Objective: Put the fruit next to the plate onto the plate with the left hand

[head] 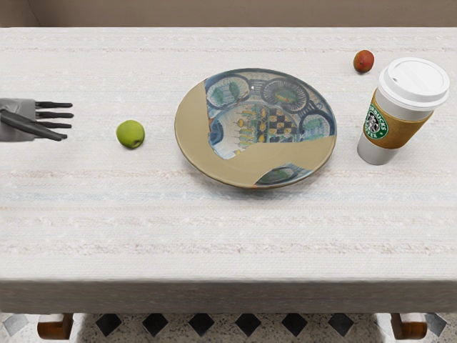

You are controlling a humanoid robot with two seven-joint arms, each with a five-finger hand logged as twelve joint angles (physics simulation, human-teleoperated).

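Left wrist and arm beyond the left edge; table legs [54, 326] half below the bottom edge.

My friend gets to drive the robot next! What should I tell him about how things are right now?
Left hand: open, fingers straight, holding nothing, at the picture's left edge.
Right hand: not in view.
Green fruit: on the table, between the left hand and the plate, touching neither.
Plate: nothing on it.
Also there: a red fruit and a coffee cup, to the plate's right.
Done: nothing yet.
Left: reach the green fruit, grasp it, set it on the plate.
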